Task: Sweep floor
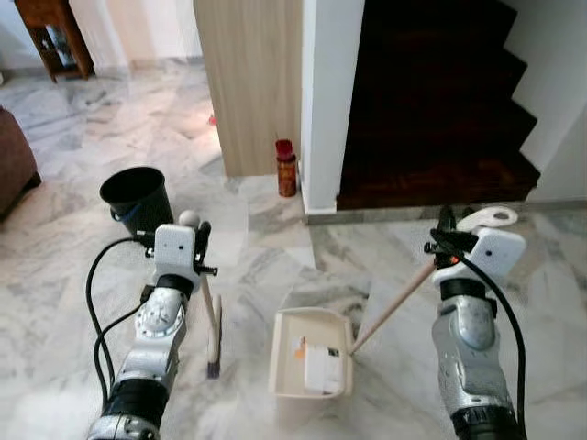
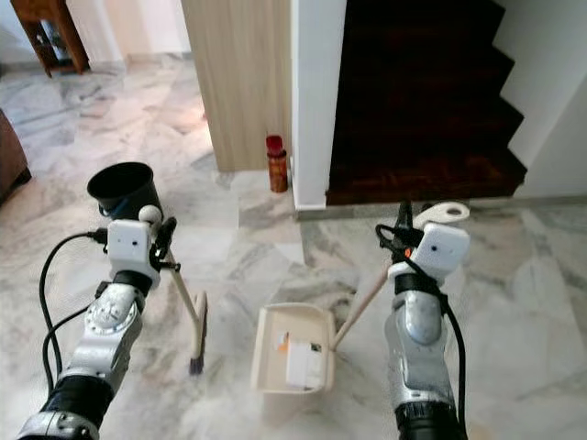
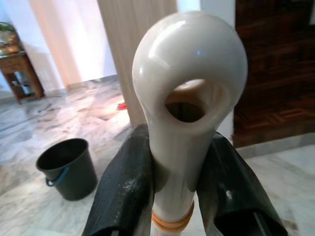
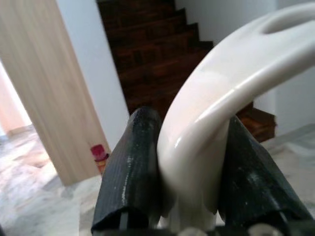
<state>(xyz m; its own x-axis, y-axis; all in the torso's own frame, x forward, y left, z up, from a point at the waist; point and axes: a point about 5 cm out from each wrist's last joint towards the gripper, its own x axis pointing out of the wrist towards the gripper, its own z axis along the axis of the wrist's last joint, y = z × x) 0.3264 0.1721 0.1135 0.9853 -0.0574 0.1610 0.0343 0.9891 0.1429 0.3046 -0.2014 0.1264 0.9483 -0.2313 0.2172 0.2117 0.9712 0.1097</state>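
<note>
from the left eye view, the left gripper (image 1: pixel 194 240) is clamped on the top of a short broom (image 1: pixel 213 325), whose bristles rest on the marble floor (image 1: pixel 83 183) just left of the cream dustpan (image 1: pixel 311 365). the right gripper (image 1: pixel 446 240) holds the dustpan's long handle (image 1: pixel 393 306), which slants down to the pan. the pan already carries some scraps (paper, by the look of it), so the step in hand seems to be collecting; the next move likely calls for drawing the broom toward the pan's lip while the pan is held flat.

in the right eye view, both silver forearms rise from below, wrists bent forward; a black bucket (image 2: pixel 122 191) stands beyond the left arm, a red can (image 2: pixel 276 164) by the wall.

the left wrist view shows black fingers (image 3: pixel 120 191) pressed on either side of the broom's looped white knob.

the right wrist view shows fingers (image 4: pixel 129 172) squeezing the curved white grip, dark stairs (image 4: pixel 157 59) behind.
</note>
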